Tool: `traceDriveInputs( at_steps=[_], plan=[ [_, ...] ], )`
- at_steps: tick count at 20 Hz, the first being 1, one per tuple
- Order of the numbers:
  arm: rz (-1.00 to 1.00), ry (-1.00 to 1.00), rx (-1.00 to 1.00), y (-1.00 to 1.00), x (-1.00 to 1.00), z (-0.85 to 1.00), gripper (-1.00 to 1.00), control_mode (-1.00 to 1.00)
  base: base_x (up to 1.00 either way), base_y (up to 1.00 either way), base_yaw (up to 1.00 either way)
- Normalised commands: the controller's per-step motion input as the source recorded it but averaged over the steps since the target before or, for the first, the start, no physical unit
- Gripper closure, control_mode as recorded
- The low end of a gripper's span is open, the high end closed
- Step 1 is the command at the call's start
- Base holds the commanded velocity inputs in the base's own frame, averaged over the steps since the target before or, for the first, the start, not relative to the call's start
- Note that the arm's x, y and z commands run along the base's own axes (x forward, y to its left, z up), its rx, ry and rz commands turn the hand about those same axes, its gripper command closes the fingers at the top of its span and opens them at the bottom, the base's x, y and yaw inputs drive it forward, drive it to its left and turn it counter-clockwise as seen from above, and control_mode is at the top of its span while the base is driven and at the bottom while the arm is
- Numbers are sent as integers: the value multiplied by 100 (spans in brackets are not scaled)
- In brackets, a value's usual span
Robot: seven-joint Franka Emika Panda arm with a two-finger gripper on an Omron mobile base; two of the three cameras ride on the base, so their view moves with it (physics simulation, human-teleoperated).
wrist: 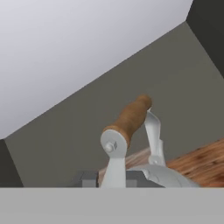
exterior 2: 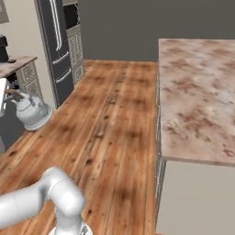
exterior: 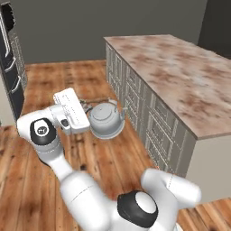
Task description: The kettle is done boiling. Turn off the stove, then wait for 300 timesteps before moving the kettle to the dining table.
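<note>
The kettle (exterior: 106, 119) is held above the wooden floor (exterior 2: 110, 124) by its handle in the closed gripper (exterior: 85, 108), whose fingertips are hidden.

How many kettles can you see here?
1. The kettle hangs tilted in the robot's gripper above the wooden floor, beside the dining table. Others may sit out of view.

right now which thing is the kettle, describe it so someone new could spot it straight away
Start at the big marbled dining table and look down off its cabinet side to the wooden floor. There the kettle hangs in the air from the gripper, clear of any surface. It is a squat, rounded silver pot with a knobbed lid and a brown wooden bar on its handle.
</note>
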Motion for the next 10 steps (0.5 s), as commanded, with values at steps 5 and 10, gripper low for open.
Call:
traceDriveInputs(
  at_steps=[5,10],
  plan=[
    [0,0,0,0,0,0,100,100,19,-57,-5],
    [0,0,0,0,0,0,100,100,18,-57,-2]
  ],
)
